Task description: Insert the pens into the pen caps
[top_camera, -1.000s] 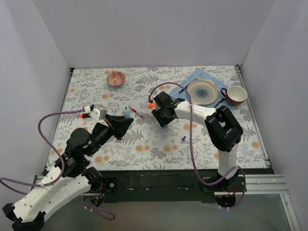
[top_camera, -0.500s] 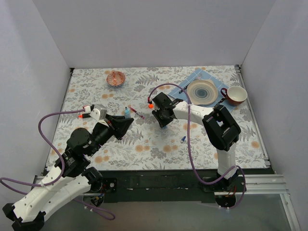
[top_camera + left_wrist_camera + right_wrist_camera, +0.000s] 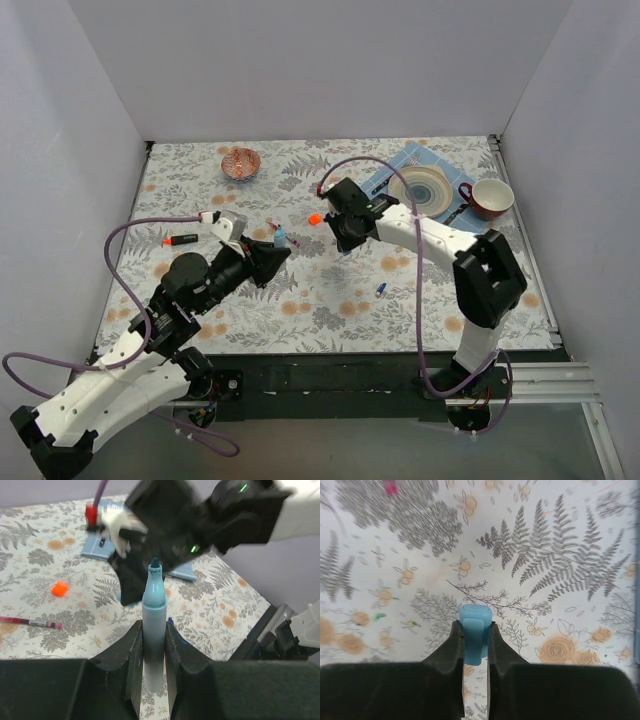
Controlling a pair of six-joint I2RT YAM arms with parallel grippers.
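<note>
Left gripper [image 3: 153, 628]: jaws pinched on the lower barrel of the light-blue marker [image 3: 153, 611]; in the top view the gripper [image 3: 276, 250] is left of centre on the surface [image 3: 330, 300].
Light-blue marker, axis: long axis stands upright, across the jaws; the bare dark-blue tip points up.
Light-blue marker, place: held clear above the surface, near the middle [image 3: 280, 238].
Right gripper [image 3: 473, 630]: jaws pressed on the light-blue cap [image 3: 474, 625], one on each side; in the top view the gripper [image 3: 345, 238] is right of the marker and apart from it.
Light-blue cap, axis: lies along the jaws, rounded end just past their tips; which end is open cannot be told.
Orange cap [image 3: 314, 218]: loose on the surface, between the two grippers.
Dark-red pen [image 3: 30, 622]: flat on the surface, just behind the marker.
Black marker with orange end [image 3: 180, 240]: on the surface at far left.
Dark-blue cap [image 3: 381, 288]: on the surface, nearer than the right gripper.
</note>
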